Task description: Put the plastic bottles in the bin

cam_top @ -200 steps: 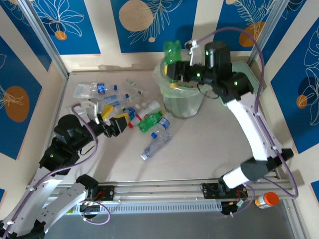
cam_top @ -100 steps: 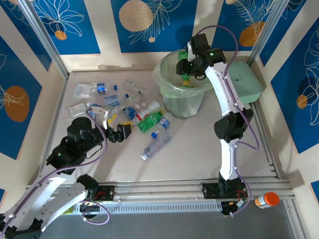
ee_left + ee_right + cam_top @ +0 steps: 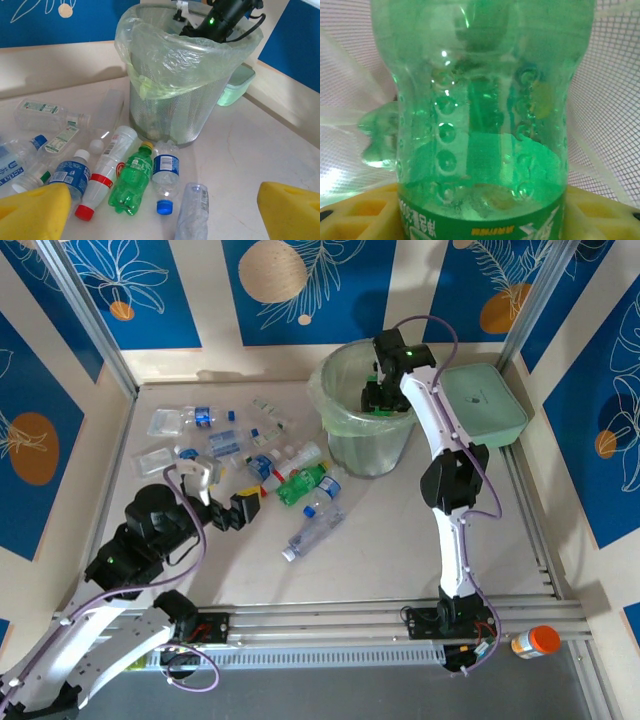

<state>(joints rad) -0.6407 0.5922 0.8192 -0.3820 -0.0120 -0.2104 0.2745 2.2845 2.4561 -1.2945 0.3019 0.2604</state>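
A: From above, where do the arms stand?
B: The right gripper [image 3: 378,398] is down inside the mouth of the round mesh bin [image 3: 365,452], which is lined with a thin pale-green bag. The left gripper [image 3: 243,508] hangs well above the table, at the near edge of the loose plastic bottles [image 3: 300,483]. They lie between it and the bin, so the left arm is plainly the nearer one to them.

A: And from the left wrist?
B: Its yellow pads [image 3: 35,212] stand far apart with nothing between them. Just ahead lie a crushed green bottle with a yellow cap [image 3: 131,185] and a clear bottle with a blue label [image 3: 165,172]. They are side by side, with long axes running away from the gripper toward the bin. That puts them across the closing line, so I judge either could be taken with little turning.

A: The right wrist?
B: A clear green dimpled bottle [image 3: 480,115] stands between that gripper's yellow pads, which flank its label. It looks held, with the bin's mesh wall behind it. It is inside the bin, so I judge only the release remains.
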